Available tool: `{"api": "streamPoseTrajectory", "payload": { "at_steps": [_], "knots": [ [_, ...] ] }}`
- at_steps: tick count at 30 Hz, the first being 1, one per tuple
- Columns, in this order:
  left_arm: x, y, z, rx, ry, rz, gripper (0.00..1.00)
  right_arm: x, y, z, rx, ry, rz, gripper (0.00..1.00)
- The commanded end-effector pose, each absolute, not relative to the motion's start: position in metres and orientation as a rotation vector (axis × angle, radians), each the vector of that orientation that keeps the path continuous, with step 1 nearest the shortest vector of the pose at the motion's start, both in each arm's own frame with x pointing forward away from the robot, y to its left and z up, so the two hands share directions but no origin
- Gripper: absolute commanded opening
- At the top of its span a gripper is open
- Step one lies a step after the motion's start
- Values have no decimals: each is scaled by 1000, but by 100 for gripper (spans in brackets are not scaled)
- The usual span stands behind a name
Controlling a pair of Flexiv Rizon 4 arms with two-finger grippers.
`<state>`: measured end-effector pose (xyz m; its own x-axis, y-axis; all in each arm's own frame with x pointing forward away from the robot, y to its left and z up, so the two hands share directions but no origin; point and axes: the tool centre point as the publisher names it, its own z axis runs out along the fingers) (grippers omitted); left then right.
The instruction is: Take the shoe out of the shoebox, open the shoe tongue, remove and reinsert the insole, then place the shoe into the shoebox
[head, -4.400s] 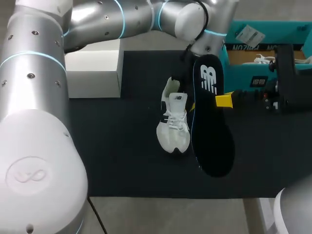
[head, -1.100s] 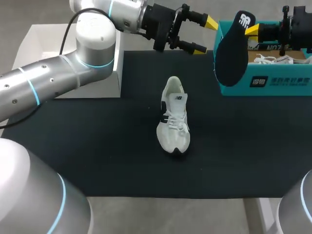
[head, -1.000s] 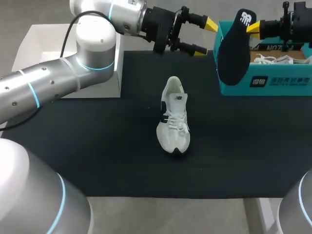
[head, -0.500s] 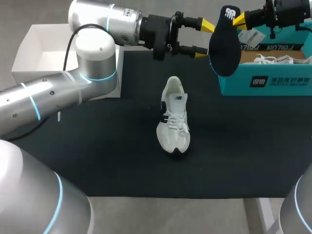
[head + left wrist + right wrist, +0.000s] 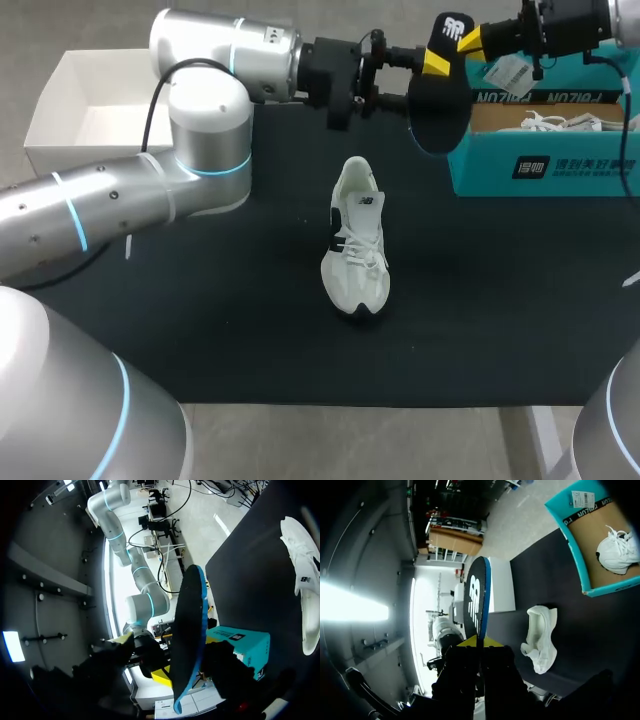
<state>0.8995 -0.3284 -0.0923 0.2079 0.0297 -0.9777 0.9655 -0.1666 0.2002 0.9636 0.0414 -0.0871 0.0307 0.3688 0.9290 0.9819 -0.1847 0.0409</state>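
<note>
Head view: the right pincer [image 5: 458, 48] is clamped on the upper end of the black insole [image 5: 440, 100]. The insole hangs in the air over the surface's [image 5: 250, 330] far edge, just beside the teal shoebox [image 5: 540, 170] at the far right corner. The left pincer [image 5: 405, 78] is spread wide. The insole stands between its fingers, and the left wrist view shows a clear gap on one side. The white shoe [image 5: 358, 240] lies mid-surface, apart from both pincers.

The shoe [image 5: 355, 245] lies centred on the table [image 5: 230, 330], insole [image 5: 440, 95] aloft behind it, shoebox [image 5: 540, 165] at rear right.
</note>
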Motion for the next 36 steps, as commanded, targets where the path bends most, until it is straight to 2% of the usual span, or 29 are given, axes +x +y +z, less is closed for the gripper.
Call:
{"api": "streamPoseTrajectory", "payload": {
  "at_steps": [1,3,6,17,18,19,36],
  "knots": [
    [894,-329,-95,1435,1022,-1134,39,961,43,-87,-1634,-1391,-1152,0],
    [895,-330,-97,1434,1028,-1132,33,961,43,-87,-1630,-1384,-1156,0],
    [896,-331,-98,1435,1045,-1128,0,959,42,-87,-1632,-1386,-1155,0],
    [895,-332,-99,1434,1074,-1110,0,954,45,-88,-1606,-1385,-1188,0],
    [895,-332,-99,1431,1078,-1111,0,953,44,-88,-1605,-1386,-1189,35],
    [895,-332,-99,1430,1080,-1111,0,953,44,-88,-1600,-1390,-1201,100],
    [902,-305,-97,1332,1139,-1136,0,920,10,-83,-1534,-1442,-1358,100]
  ]
}}
